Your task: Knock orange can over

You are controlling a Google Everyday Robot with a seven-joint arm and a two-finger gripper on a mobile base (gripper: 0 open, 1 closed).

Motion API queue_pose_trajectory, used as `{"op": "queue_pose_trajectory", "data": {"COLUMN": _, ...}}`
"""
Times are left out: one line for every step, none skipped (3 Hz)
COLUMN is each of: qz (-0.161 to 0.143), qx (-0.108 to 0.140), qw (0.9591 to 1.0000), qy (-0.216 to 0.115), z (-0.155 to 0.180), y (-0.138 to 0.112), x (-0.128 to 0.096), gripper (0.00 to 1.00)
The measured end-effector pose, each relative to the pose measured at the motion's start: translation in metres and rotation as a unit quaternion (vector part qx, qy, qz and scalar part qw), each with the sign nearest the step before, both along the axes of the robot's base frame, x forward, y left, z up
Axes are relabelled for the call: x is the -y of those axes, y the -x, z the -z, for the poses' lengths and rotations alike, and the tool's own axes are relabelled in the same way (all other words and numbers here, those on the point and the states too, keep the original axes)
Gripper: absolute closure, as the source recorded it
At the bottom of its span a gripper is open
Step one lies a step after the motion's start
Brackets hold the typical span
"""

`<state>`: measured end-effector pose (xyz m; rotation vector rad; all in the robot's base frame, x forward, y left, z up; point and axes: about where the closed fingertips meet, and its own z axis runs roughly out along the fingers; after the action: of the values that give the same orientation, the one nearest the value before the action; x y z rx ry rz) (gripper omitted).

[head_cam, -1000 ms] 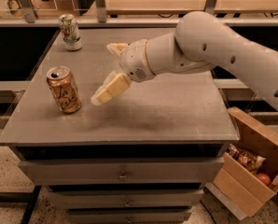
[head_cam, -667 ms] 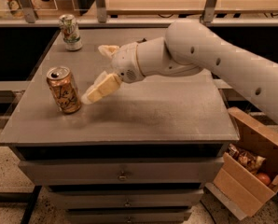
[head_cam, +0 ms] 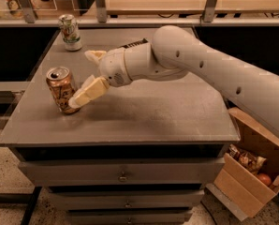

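Observation:
The orange can (head_cam: 61, 89), copper-coloured with dark lettering and a silver top, stands near the left edge of the grey cabinet top (head_cam: 144, 111). My gripper (head_cam: 81, 78) reaches in from the right on a white arm and is open. Its near cream finger (head_cam: 89, 92) is in front of the can's lower right side. The far finger (head_cam: 94, 56) points away behind, clear of the can.
A white-and-green can (head_cam: 70, 32) stands at the back left corner. The cabinet has drawers (head_cam: 123, 175) below. An open cardboard box (head_cam: 252, 172) with items sits on the floor at the right. A shelf rail runs behind.
The gripper has moved left and down across the top, and its near finger now reaches in front of the orange can. The can stands in the same place.

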<state>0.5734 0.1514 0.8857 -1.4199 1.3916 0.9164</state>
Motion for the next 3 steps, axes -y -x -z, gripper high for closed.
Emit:
{"op": "queue_pose_trajectory", "data": {"qz": -0.018, "qx": -0.013, "qw": 0.9996, "qy": -0.017, "z": 0.004, "y": 0.008, "x": -0.016, "gripper": 0.00}}
{"op": "queue_pose_trajectory", "data": {"qz": -0.030, "qx": -0.017, "qw": 0.9986, "qy": -0.040, "z": 0.009, "y": 0.017, "x": -0.029, "gripper": 0.00}}
{"op": "queue_pose_trajectory", "data": {"qz": -0.041, "qx": 0.002, "qw": 0.9974, "qy": -0.058, "z": 0.007, "y": 0.023, "x": -0.037, "gripper": 0.18}}
